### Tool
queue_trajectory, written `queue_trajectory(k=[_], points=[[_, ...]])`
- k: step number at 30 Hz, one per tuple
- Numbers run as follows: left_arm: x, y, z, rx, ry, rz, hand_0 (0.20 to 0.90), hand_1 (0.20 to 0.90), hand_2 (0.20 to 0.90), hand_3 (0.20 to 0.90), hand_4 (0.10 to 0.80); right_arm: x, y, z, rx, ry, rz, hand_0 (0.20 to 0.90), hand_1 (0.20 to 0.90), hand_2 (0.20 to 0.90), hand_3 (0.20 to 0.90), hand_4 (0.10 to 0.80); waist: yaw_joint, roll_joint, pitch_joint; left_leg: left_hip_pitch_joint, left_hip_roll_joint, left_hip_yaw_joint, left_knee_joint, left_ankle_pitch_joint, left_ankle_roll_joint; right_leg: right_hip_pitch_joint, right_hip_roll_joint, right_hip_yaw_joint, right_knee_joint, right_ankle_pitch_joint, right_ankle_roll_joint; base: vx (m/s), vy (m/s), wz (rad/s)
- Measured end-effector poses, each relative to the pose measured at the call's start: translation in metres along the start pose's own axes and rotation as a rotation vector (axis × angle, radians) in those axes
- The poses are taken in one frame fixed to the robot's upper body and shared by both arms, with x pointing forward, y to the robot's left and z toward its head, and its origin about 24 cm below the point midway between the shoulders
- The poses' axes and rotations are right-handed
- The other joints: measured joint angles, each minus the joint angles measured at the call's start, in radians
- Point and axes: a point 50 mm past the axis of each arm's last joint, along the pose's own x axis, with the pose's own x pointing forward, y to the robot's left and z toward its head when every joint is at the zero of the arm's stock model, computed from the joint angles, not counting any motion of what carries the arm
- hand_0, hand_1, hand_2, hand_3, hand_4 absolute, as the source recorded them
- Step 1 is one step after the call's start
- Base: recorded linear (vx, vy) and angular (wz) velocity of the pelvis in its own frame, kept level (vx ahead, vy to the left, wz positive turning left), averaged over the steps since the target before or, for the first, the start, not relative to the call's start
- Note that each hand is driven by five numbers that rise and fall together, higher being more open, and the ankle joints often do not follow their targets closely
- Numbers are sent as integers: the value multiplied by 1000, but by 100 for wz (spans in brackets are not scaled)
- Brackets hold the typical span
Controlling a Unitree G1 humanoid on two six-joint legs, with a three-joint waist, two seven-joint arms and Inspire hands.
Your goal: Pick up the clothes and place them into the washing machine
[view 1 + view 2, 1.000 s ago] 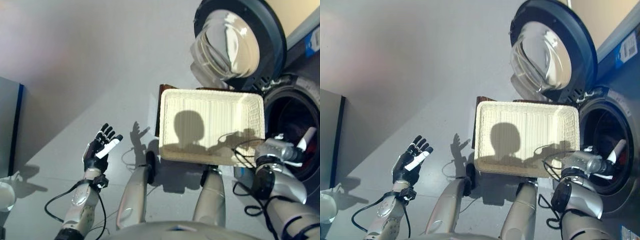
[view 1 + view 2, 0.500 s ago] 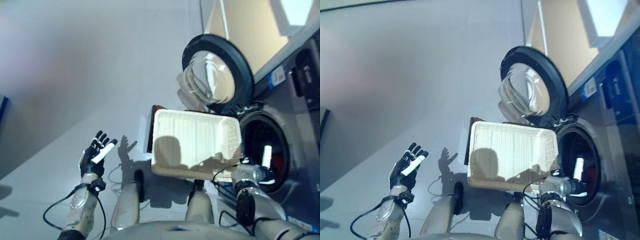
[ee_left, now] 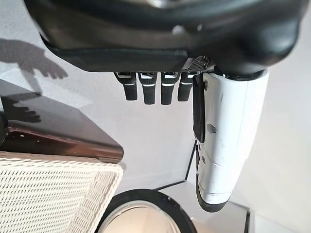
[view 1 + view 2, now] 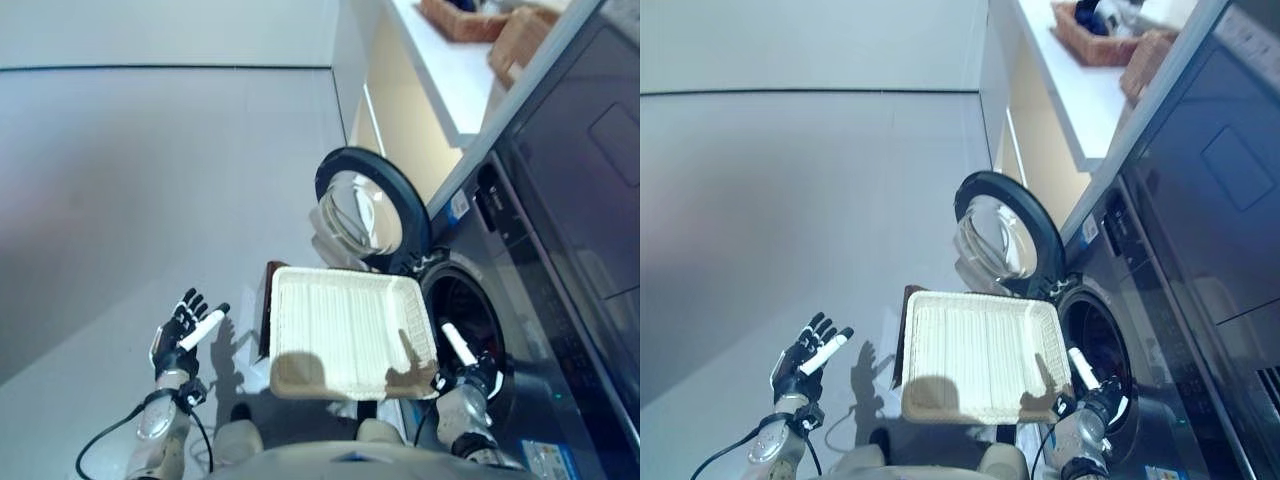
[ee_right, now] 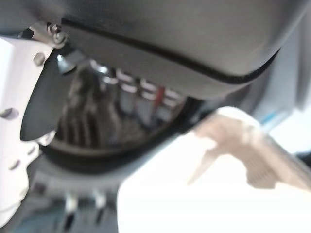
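The washing machine (image 4: 540,300) stands at the right with its round door (image 4: 365,210) swung open beside the dark drum mouth (image 4: 468,312). A white wicker basket (image 4: 345,275) sits in front of it, and no clothes show in it. My right hand (image 4: 470,372) is open at the drum mouth's lower edge, its white thumb sticking up. In the right wrist view, dark cloth (image 5: 92,114) shows blurred inside the drum, past the straight fingers (image 5: 141,87). My left hand (image 4: 178,335) is held open over the floor at the left, holding nothing.
A dark brown stand (image 4: 263,310) shows under the basket's left edge. A white counter (image 4: 1080,90) with brown wicker baskets (image 4: 1095,40) runs along the wall beyond the machine. Grey floor (image 4: 140,180) spreads to the left.
The camera has tilted up, so the whole picture has shifted and the machine's front and the counter now show. My left hand keeps about the same place relative to the basket, but my right hand has moved and turned at the drum mouth.
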Motion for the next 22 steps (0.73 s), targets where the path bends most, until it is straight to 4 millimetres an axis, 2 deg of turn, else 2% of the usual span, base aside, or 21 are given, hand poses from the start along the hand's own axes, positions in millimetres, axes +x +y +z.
queue_trajectory(k=[6, 10, 15, 22], points=[[-6, 11, -18, 55, 80, 43, 900, 900, 900, 900, 800, -7, 8, -13, -540, -35, 202, 900, 900, 900, 900, 800, 4, -3, -52, 98, 19, 18, -136, 66, -16, 45, 29, -2, -33, 3, -8, 31, -7, -5], [-7, 10, -20, 65, 84, 35, 900, 900, 900, 900, 800, -8, 11, -15, -715, -66, 264, 900, 900, 900, 900, 800, 7, 4, -63, 128, 21, 21, -157, 74, -17, 70, 32, -9, -44, 4, -7, 25, -3, 0], [-8, 7, -22, 95, 90, 23, 900, 900, 900, 900, 800, -10, 12, -16, -799, -96, 296, 900, 900, 900, 900, 800, 6, 21, -69, 145, 21, 20, -157, 74, -17, 90, 33, -9, -45, 4, -7, 20, 4, -1], [-10, 7, -24, 91, 95, 44, 900, 900, 900, 900, 800, -13, 6, -22, -743, -62, 272, 900, 900, 900, 900, 800, 7, 32, -70, 161, 27, 22, -162, 73, -16, 103, 32, -9, -46, 0, -12, 14, 8, -2]])
